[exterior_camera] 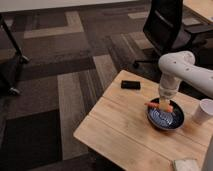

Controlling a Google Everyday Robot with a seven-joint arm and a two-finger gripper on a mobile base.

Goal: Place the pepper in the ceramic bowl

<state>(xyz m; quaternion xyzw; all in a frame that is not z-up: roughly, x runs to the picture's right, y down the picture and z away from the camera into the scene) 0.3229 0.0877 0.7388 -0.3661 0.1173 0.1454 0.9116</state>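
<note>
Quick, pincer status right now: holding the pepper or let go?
Pincer: over the ceramic bowl's far rim, shut on the pepper, not released.

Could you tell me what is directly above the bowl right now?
The pepper lies level over the far rim of the bowl, at the gripper coming down from the arm. The pepper and gripper hide that part of the rim.
</note>
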